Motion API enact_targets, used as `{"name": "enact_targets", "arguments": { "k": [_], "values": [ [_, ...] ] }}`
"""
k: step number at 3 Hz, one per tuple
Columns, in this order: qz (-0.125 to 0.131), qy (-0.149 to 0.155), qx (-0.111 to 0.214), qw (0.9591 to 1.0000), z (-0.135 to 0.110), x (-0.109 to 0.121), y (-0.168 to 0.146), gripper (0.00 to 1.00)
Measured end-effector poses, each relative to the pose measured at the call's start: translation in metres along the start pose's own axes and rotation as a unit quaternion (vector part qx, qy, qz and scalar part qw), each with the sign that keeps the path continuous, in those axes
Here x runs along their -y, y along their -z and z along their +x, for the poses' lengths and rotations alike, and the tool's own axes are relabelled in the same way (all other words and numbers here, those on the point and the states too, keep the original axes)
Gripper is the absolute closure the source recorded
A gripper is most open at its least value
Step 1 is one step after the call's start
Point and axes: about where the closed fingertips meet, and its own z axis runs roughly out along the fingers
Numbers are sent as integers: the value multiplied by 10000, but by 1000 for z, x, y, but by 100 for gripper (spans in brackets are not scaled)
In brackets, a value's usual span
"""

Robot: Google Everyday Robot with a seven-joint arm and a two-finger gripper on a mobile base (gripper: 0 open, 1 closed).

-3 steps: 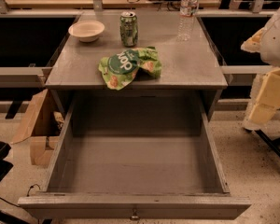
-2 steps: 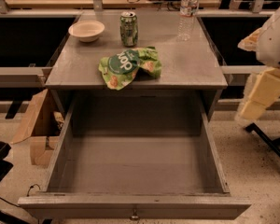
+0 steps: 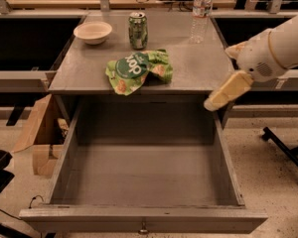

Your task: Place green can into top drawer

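The green can stands upright at the back middle of the grey cabinet top, between a bowl and a water bottle. The top drawer is pulled fully out below, its flat bottom bare; a small knob shows on its front panel. My gripper comes in from the right on a white arm, over the cabinet's right front corner. Its cream fingers are spread apart and hold nothing. It is well to the right of the can and nearer the front.
A flat green snack bag lies in front of the can. A pale bowl sits back left, a clear water bottle back right. A cardboard box stands left of the drawer. A chair base is on the floor at right.
My gripper has moved left and toward the cabinet, from beyond the right edge to over its right front corner. The can, bag and drawer have not moved.
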Motion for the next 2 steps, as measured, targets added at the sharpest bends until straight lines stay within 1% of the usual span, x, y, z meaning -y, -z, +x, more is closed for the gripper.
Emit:
{"name": "enact_targets", "arguments": {
  "k": [1, 2],
  "values": [
    [221, -346, 1041, 9937, -30, 44, -45, 0],
    [441, -545, 1960, 9781, -66, 69, -73, 0]
  ]
}}
